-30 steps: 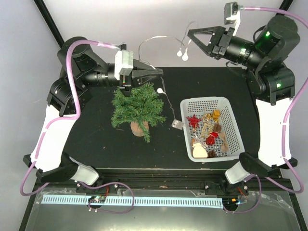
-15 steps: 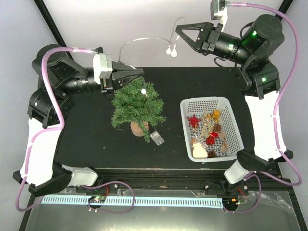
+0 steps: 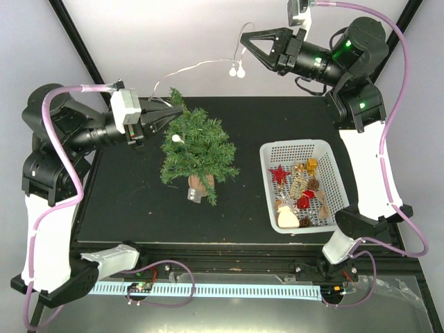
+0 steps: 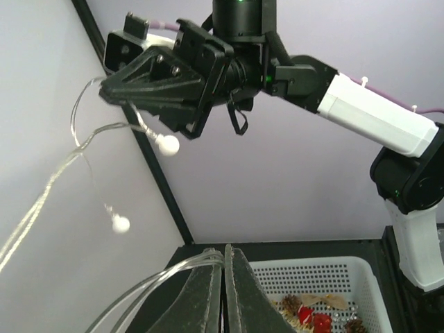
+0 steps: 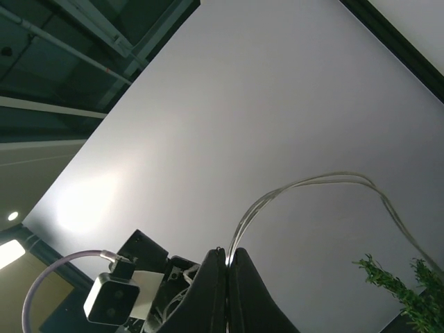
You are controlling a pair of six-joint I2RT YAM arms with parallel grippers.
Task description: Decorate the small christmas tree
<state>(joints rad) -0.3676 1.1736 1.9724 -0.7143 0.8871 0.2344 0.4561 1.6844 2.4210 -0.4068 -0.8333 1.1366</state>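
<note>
The small christmas tree (image 3: 198,147) is standing upright at left-centre of the black table (image 3: 125,201). Its long axis is running vertical, with the tip showing toward the far-left side and the tan base partly under the lower branches.

The left gripper (image 3: 165,112) is sitting just beside the tip, on the tree's left, so the left arm is the nearer by a wide margin. Its fingers are clenched on strands of the clear light string (image 5: 333,177), per the left wrist view.

The right gripper (image 3: 244,43) is raised well apart, up and to the far right of the tree. It is likewise pinched shut on the string.

The string is spanning between the 2 grippers, with the span lying toward the far side of the tree. In our judgement the coming move is turning on bringing that span down and round the crown.

A pair of bulbs (image 3: 236,69) is hanging near the right gripper. One more bulb (image 3: 177,139) is showing over the upper-left branches.

The basket (image 3: 270,180) of ornaments is sitting to the tree's right, apart from it.

Obs. limits:
- We are unable to tell whether that bulb is resting on the needles or hanging above them.
- The string's run through the foliage is not traceable.
- A small silver box (image 3: 194,195) at the base is only partly visible; its link to the string is unclear.
- The right wrist view is catching only a branch tip
</note>
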